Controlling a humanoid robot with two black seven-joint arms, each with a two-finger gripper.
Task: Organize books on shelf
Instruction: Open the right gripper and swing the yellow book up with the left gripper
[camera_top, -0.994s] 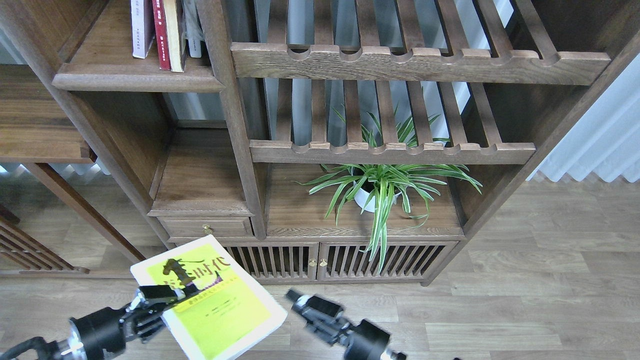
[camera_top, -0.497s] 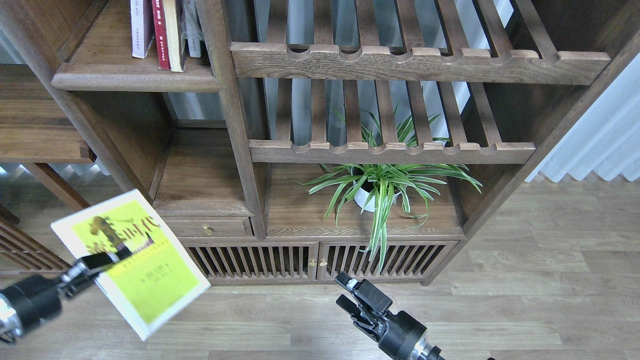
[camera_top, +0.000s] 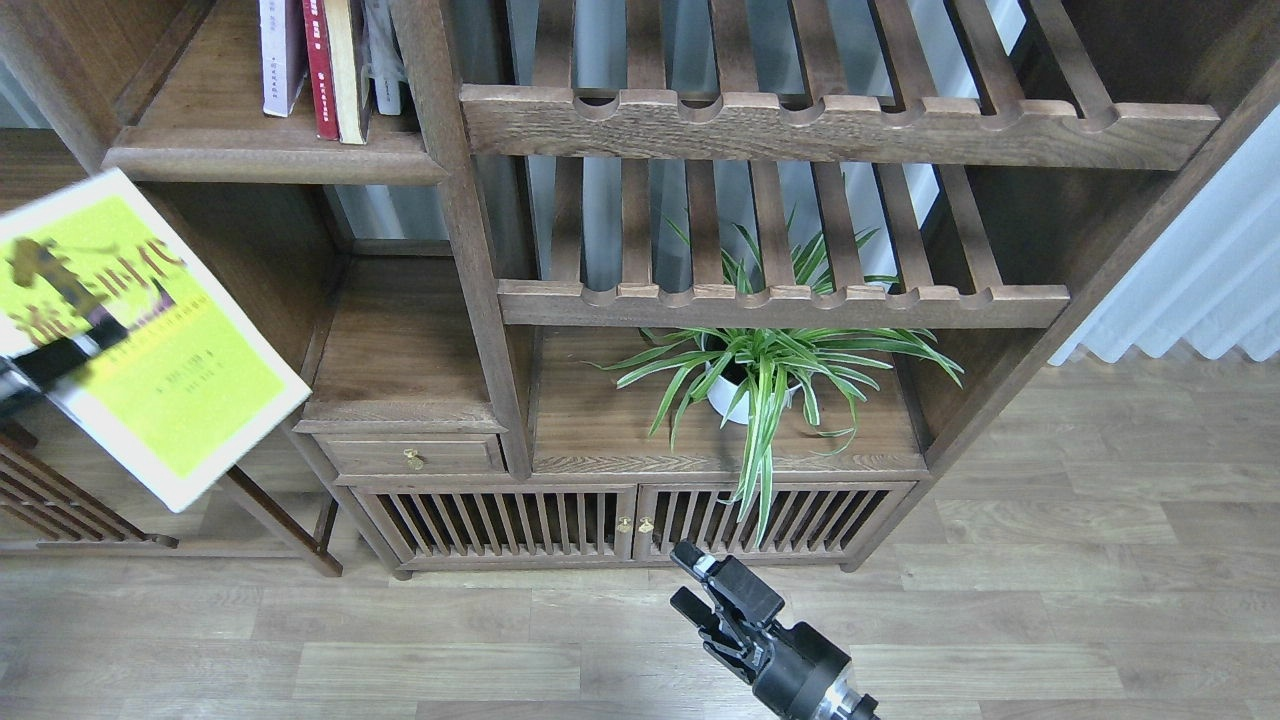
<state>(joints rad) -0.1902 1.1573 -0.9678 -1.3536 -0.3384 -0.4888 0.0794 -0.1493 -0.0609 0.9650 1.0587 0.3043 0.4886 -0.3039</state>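
Left gripper (camera_top: 45, 362) is out at 9 o'clock, mostly cut off by the frame edge; only 1 dark finger (camera_top: 68, 352) shows, laid across the cover of the yellow book (camera_top: 150, 340) and clamped on it. The book hangs tilted in the air in front of the cabinet's left side, its cover facing up, a bit blurred, the characters hard to read.

Up at 11 o'clock sits the shelf (camera_top: 275, 155), with the white book (camera_top: 281, 55) and the red book (camera_top: 320, 65) standing upright, tops cut off by the frame. A tan-edged volume (camera_top: 349, 70) leans against the red one, and more spines behind it are too dark to make out.

Right gripper (camera_top: 700, 585) waits at 6 o'clock over the floor (camera_top: 1050, 600), fingers wide open, holding nothing. The plant (camera_top: 765, 365) sits at center under the slatted rack (camera_top: 780, 305).
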